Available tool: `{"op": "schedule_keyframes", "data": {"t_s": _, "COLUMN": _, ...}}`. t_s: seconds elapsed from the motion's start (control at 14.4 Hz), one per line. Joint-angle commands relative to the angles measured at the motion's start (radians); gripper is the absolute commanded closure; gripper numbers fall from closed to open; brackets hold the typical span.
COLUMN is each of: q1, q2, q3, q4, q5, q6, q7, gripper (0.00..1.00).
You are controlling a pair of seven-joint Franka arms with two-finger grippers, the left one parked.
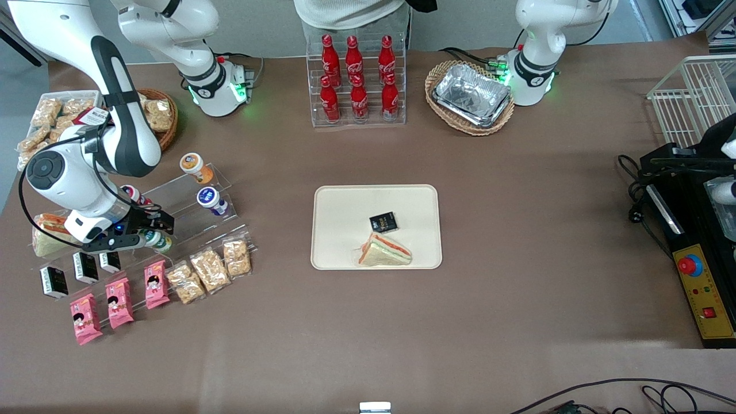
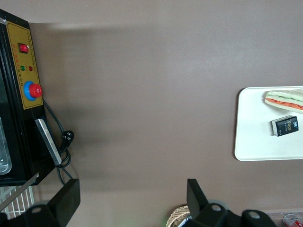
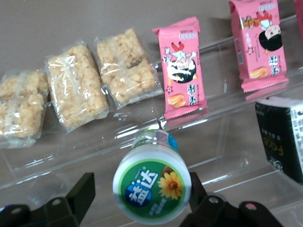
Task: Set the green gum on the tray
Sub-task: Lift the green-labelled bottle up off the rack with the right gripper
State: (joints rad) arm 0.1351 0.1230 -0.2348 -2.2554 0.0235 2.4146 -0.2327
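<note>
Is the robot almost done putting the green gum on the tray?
Not yet. The gripper has reached the clear snack shelf and sits around the green gum, with a visible gap at one finger, so it has not closed. The tray holds only a sandwich and a small black packet. Gripping, lifting, carrying and setting down remain.

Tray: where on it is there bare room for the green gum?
The tray is bare along the half nearer the working arm and along the edge nearest the cola rack. The black packet and sandwich crowd its middle and camera-side edge. The gripper is at the acrylic shelf, with the green gum between its fingers.
</note>
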Motion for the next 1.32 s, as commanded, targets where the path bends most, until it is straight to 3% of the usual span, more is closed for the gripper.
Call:
{"op": "schedule_keyframes", "data": {"t_s": 0.0, "q1": -0.008, "q2": 0.007, "q3": -0.001, "q4": 0.014, "q5": -0.004, "q6": 0.027, "q7": -0.036, "gripper": 0.19}}
{"op": "schedule_keyframes", "data": {"t_s": 0.14, "q1": -0.008, "q2": 0.007, "q3": -0.003, "q4": 0.017, "q5": -0.004, "q6": 0.031, "q7": -0.037, "gripper": 0.38}}
{"op": "schedule_keyframes", "data": {"t_s": 0.35, "q1": -0.009, "q2": 0.010, "q3": -0.005, "q4": 0.036, "q5": -0.004, "q6": 0.032, "q7": -0.043, "gripper": 0.53}}
{"op": "schedule_keyframes", "data": {"t_s": 0.48, "q1": -0.011, "q2": 0.013, "q3": -0.009, "q4": 0.051, "q5": 0.003, "q6": 0.032, "q7": -0.082, "gripper": 0.73}}
{"op": "schedule_keyframes", "data": {"t_s": 0.69, "q1": -0.037, "q2": 0.000, "q3": -0.012, "q4": 0.102, "q5": 0.003, "q6": 0.003, "q7": -0.180, "gripper": 0.81}}
{"op": "schedule_keyframes", "data": {"t_s": 0.83, "q1": -0.041, "q2": -0.034, "q3": -0.014, "q4": 0.179, "q5": 0.003, "q6": -0.130, "q7": -0.236, "gripper": 0.83}}
{"op": "schedule_keyframes", "data": {"t_s": 1.11, "q1": -0.040, "q2": -0.043, "q3": -0.020, "q4": 0.513, "q5": -0.005, "q6": -0.626, "q7": -0.244, "gripper": 0.86}}
{"op": "schedule_keyframes", "data": {"t_s": 1.25, "q1": -0.038, "q2": -0.045, "q3": -0.020, "q4": 0.640, "q5": -0.011, "q6": -0.795, "q7": -0.241, "gripper": 0.92}}
